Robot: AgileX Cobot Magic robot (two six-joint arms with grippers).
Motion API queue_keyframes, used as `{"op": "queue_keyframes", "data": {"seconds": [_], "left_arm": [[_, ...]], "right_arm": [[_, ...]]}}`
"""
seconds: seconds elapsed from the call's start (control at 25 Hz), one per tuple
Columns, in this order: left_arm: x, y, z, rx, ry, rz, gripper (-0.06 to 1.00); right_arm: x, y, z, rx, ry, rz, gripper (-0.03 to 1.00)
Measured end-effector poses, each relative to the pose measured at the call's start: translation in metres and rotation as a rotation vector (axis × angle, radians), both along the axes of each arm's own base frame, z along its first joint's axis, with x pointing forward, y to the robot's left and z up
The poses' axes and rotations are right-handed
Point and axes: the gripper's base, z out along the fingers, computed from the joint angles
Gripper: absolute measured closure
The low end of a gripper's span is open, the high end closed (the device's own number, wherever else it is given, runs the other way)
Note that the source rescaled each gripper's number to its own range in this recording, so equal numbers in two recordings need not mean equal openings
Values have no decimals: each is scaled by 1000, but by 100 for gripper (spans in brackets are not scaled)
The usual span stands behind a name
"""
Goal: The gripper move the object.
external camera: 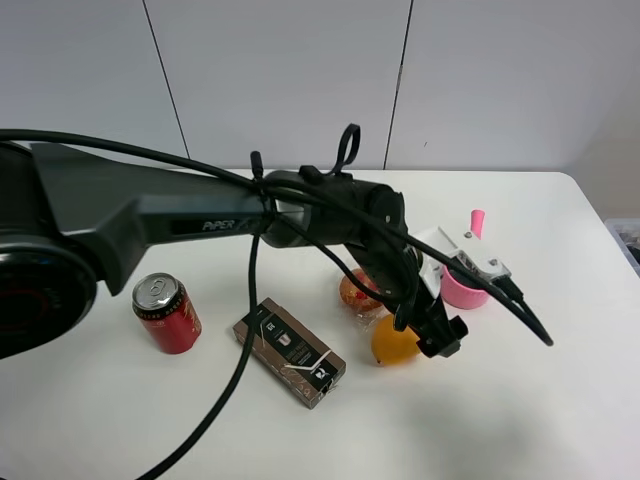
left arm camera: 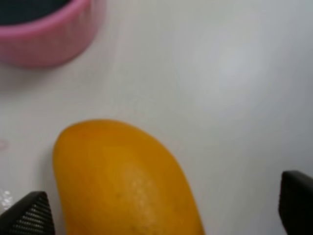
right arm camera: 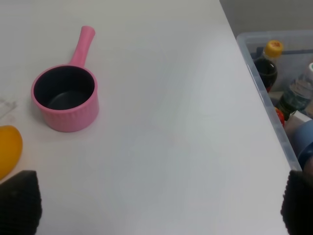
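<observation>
Nearest the front edge of the white table [external camera: 560,420], a brown packet [external camera: 290,352] lies flat and at a slant. A red can [external camera: 167,314] stands upright just to its left, apart from it. Behind the packet and to its right, the mango [external camera: 390,345] lies on its side on the table surface. The left arm [external camera: 200,215] reaches in from the left side and across the middle. It places the left gripper [external camera: 425,330] low over the mango on the fruit's right-hand side. In the left wrist view the jaws are spread wide with the mango between them. One fingertip [left arm camera: 29,215] sits just beside the fruit, and the other is apart from it with bare table showing in the gap. A wrapped muffin [external camera: 358,290] sits just behind the mango; whether its wrap touches the fruit cannot be told. Farther back and to the right is a pink saucepan [external camera: 465,292], upright, with its handle pointing away toward the wall. The gripper's white bracket [external camera: 470,255] partly covers it. The right gripper [right arm camera: 156,205] shows only in its own wrist view. Its jaws are spread, with nothing but table between them. That view also shows a clear bin [right arm camera: 264,93] holding bottles past the table's right edge.
</observation>
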Motion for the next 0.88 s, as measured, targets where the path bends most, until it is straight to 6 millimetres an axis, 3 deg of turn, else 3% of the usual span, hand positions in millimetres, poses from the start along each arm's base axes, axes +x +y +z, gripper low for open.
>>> {"op": "queue_keyframes", "data": {"seconds": [0.32, 0.44, 0.6, 0.76, 0.88], "left_arm": [[-12, 22, 94, -24, -113, -64, 14], [-2, 45, 119, 19, -200, -59, 14], [47, 100, 142, 64, -283, 80, 14], [95, 179, 167, 121, -378, 269, 14], [113, 240, 188, 163, -422, 408, 14]], "right_arm": [[0, 0, 0, 0, 0, 0, -3], [0, 0, 0, 0, 0, 0, -3], [0, 0, 0, 0, 0, 0, -3], [0, 0, 0, 0, 0, 0, -3], [0, 0, 0, 0, 0, 0, -3]]}}
